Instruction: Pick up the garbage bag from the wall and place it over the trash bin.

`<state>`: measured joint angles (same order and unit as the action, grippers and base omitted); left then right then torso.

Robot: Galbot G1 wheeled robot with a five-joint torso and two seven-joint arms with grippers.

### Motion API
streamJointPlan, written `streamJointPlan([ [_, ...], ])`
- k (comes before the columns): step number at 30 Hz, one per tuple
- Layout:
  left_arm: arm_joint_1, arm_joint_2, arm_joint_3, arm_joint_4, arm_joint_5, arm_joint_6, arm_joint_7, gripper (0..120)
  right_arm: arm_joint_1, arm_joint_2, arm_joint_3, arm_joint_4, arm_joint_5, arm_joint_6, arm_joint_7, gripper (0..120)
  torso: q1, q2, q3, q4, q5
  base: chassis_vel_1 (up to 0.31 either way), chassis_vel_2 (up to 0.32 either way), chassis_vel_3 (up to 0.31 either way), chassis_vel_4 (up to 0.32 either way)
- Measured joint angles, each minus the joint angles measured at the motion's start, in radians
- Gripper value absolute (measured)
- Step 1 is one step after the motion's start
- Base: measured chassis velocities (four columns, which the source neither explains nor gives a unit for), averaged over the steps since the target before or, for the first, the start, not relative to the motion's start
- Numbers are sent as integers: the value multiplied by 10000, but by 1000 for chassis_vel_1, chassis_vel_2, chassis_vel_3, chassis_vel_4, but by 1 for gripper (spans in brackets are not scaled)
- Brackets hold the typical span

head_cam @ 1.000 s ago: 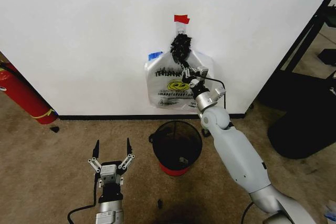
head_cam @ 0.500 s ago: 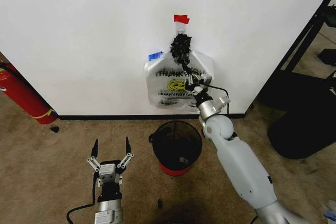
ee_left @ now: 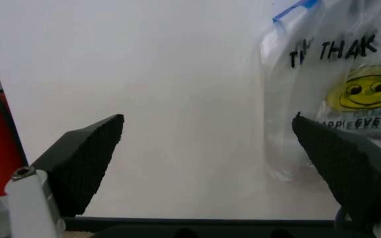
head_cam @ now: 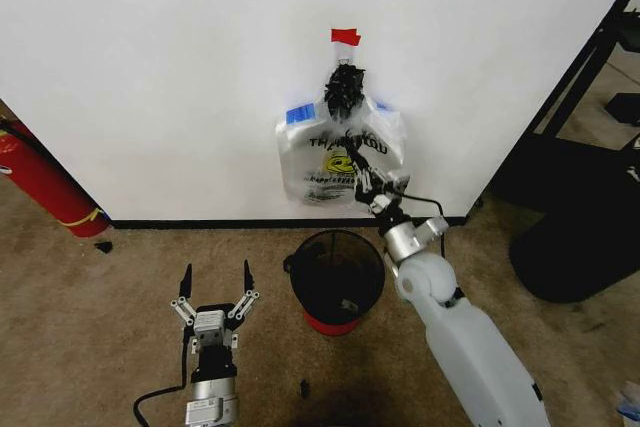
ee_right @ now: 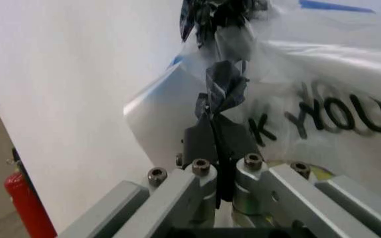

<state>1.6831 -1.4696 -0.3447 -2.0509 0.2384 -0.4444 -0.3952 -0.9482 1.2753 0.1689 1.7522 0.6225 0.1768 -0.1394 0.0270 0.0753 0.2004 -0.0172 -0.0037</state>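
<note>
The thin, see-through whitish plastic garbage bag (head_cam: 340,154) with black "THANK YOU" lettering and a yellow smiley face hangs flat against the white wall (head_cam: 170,77), a separate bunch of black plastic hanging at its top just below a small strip of red tape (head_cam: 345,36). A patch of blue tape shows at its upper corner. The right pincer (head_cam: 362,175) reaches up from the floor side and pulls on black plastic in front of the bag; in the right wrist view its fingers (ee_right: 207,141) are drawn together, clamped on a dark crumpled fold of the plastic beside the lettering. Directly below the bag, on the brown carpet (head_cam: 90,297), stands the small round black wire-mesh trash bin (head_cam: 337,277) with a red base, close to the wall. The left pincer (head_cam: 214,294) is held well above the carpet, beside the bin and apart from it, its fingers spread wide and holding nothing. A long red fire extinguisher (head_cam: 40,182) leans near the wall at the far left.
</note>
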Motion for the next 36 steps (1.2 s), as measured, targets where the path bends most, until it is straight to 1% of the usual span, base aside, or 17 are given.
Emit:
streamJointPlan([
  [8, 31, 1, 51, 8, 12, 0, 0, 100, -923, -397, 193, 880, -206, 119, -120, 0, 0, 0, 0, -2, 0, 0, 0, 0, 0],
  [15, 15, 136, 78, -49, -17, 2, 9, 100, -1833, -749, 467, 1705, -313, 295, -273, 0, 0, 0, 0, 1, 0, 0, 0, 0, 0],
  [21, 5, 257, 42, -125, -98, 25, 20, 100, -3317, -1148, 885, 2280, -728, 763, -625, 0, 0, 0, 0, -2, 0, 0, 0, 0, 0],
  [22, 5, 257, 42, -125, -98, 25, 20, 100, -3317, -1148, 885, 2280, -728, 763, -625, 0, 0, 0, 0, -2, 0, 0, 0, 0, 0],
  [26, 67, 290, 83, -155, -95, 25, 24, 100, -4185, -1366, 1249, 2535, -899, 1121, -852, 0, 0, -1, 0, -1, 0, 0, 0, 0, 0],
  [36, -34, 343, 202, -145, -112, 24, 32, 100, -5506, -1652, 1760, 3187, -1445, 1702, -900, 0, 0, -3, 0, 1, 0, 0, 0, 0, 0],
])
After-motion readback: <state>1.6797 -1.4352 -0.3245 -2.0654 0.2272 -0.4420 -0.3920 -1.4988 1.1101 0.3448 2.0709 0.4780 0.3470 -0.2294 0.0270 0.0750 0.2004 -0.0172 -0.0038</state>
